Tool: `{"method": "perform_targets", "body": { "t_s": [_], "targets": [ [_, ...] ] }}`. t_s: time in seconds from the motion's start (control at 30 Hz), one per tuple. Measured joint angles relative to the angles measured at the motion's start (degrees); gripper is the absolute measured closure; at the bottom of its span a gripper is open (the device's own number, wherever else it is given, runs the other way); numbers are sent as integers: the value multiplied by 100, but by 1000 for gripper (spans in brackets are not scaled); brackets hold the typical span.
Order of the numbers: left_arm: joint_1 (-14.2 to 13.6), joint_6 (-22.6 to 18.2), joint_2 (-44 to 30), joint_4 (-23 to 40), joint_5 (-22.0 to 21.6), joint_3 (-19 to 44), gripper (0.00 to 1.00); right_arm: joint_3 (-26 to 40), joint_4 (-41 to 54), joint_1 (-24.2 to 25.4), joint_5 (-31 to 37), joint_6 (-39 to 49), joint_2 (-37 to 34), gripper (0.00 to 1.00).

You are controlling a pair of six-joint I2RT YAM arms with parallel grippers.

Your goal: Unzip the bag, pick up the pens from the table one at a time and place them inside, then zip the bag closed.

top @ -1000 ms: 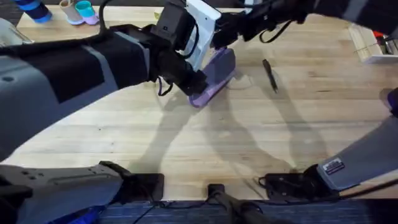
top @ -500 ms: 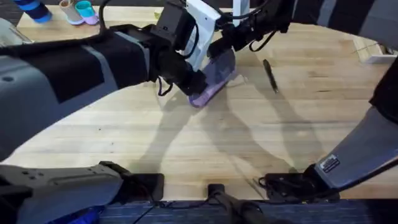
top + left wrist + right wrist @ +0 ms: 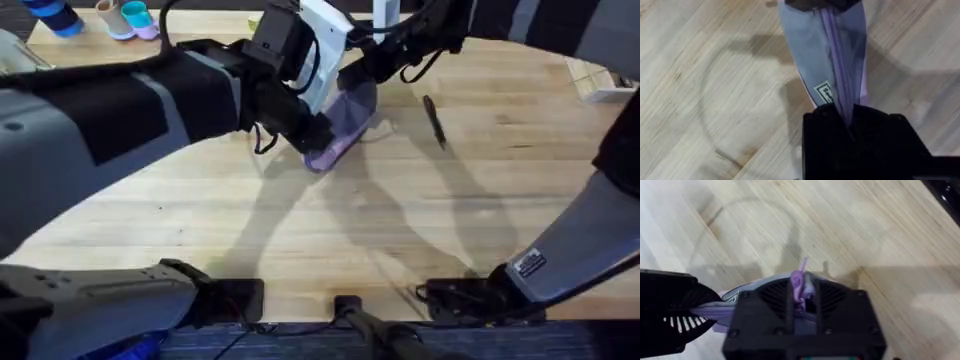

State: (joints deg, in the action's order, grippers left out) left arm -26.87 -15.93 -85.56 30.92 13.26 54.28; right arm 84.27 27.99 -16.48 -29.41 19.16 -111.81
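A blue cup [image 3: 55, 17] and pastel cups [image 3: 128, 18] stand at the far-left edge.

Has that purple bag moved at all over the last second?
Barely. The bag is held at the same spot above the table, with both tools clamped on it; only its far end has lifted a little.

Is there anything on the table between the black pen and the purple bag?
Nothing visible. The pen lies alone on bare table, to the right of the bag in the overhead view. Both grippers are at the bag, left gripper and right gripper.
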Motion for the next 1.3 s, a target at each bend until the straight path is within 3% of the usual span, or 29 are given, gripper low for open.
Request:
{"method": "perform_targets", "body": {
  "t_s": [0.07,0.13,0.53,0.73,0.97,1.3],
  "targets": [
    [0,-1,0,-10,-1,0,956,0,-13,-22,-5,125,-2,918],
    [0,-1,0,-10,-1,0,956,0,-47,-46,-13,234,-2,961],
    [0,-1,0,-10,-1,0,956,0,-51,-53,-13,408,16,971],
    [0,-2,0,-49,-5,0,957,0,72,-53,46,452,385,970],
    [0,-23,0,-50,4,9,957,0,800,-38,-44,452,977,970],
    [0,-23,0,141,6,9,956,36,1646,-99,-358,454,1132,970]
  ]
}}
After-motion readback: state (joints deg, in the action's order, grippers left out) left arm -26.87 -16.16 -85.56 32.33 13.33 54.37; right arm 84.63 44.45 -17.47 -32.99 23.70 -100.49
